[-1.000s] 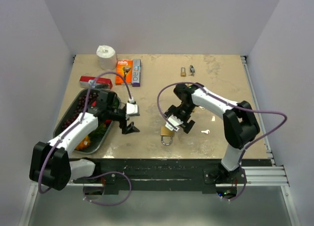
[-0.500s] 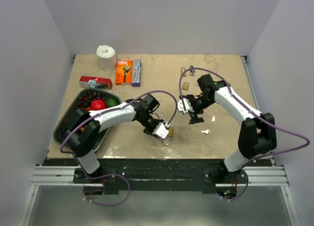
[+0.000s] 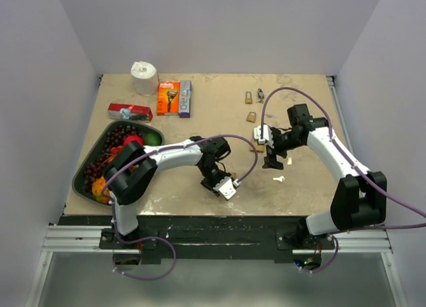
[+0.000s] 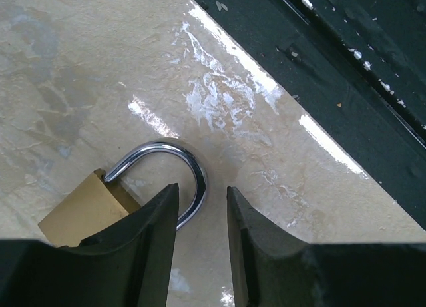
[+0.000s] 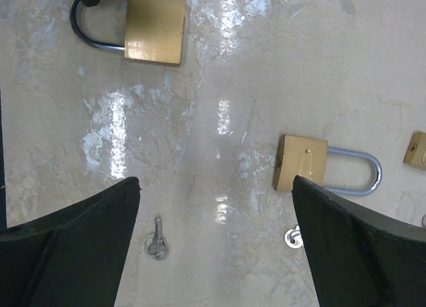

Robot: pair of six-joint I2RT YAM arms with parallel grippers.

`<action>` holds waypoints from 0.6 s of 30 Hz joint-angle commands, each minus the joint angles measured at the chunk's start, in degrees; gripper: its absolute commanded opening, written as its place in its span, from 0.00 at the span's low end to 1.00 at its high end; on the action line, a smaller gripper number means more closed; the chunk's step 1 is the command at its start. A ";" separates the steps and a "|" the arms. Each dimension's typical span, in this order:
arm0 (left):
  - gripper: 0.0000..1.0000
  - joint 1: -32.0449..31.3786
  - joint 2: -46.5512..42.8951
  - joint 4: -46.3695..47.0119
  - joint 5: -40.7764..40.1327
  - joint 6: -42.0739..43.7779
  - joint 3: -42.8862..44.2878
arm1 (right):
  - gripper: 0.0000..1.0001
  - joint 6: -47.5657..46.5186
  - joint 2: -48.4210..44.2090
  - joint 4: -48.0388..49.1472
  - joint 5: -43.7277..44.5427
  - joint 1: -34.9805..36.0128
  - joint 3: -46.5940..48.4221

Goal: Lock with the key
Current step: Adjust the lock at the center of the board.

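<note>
L gripper (image 4: 201,189) narrow over padlock (image 4: 85,214) shackle (image 4: 194,172); R gripper (image 5: 216,180) wide above key (image 5: 156,243).

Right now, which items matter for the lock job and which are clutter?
Job: padlock under the left end effector, loose key, right end effector.
Clutter: paper roll, razor box, red box, fruit tray, second padlock.

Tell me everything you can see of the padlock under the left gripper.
The padlock has a brass-coloured rectangular body and a shiny silver shackle. It lies flat on the beige table near the front edge. The left gripper, jaws slightly apart, sits over the shackle's curve; contact is unclear, as is whether it is latched.
</note>
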 commanded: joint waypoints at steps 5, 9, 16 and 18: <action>0.39 -2.75 2.86 0.44 -3.48 -0.60 1.53 | 0.99 8.30 -5.42 6.16 -2.02 -1.52 -3.37; 0.34 -3.81 3.92 2.98 -4.98 -3.15 1.17 | 0.99 10.05 -6.38 7.05 -1.66 -2.05 -4.07; 0.06 -4.34 2.34 5.19 -6.48 -7.37 0.82 | 0.99 18.40 -8.14 12.67 -1.84 -2.48 -5.56; 0.00 -4.25 0.76 5.72 -5.43 -10.18 2.05 | 0.99 21.30 -8.32 14.69 -2.19 -2.48 -5.83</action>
